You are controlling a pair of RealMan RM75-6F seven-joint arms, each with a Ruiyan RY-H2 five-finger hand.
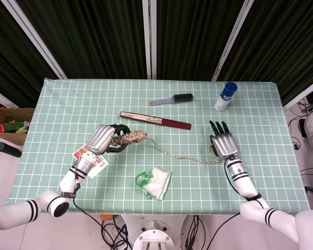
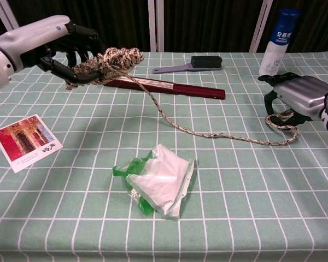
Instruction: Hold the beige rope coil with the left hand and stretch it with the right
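My left hand point(image 1: 101, 138) point(image 2: 60, 46) grips the beige rope coil point(image 1: 133, 137) point(image 2: 117, 59) and holds it above the table at the left. One loose strand point(image 1: 182, 155) point(image 2: 208, 134) runs from the coil down and across the cloth to the right. Its looped end point(image 2: 279, 119) point(image 1: 214, 152) rises off the table into my right hand point(image 1: 223, 141) point(image 2: 298, 95), pinched under the palm on the thumb side, with the other fingers stretched forward. The strand lies slack with a bend near that hand.
A dark red closed fan point(image 1: 155, 120) point(image 2: 169, 87) lies behind the strand, and a black brush point(image 1: 172, 99) point(image 2: 191, 64) is farther back. At the back right stands a white bottle point(image 1: 226, 96) point(image 2: 277, 41). A crumpled plastic bag point(image 1: 154, 182) point(image 2: 158, 180) sits front centre; a picture card point(image 2: 27, 141) lies front left.
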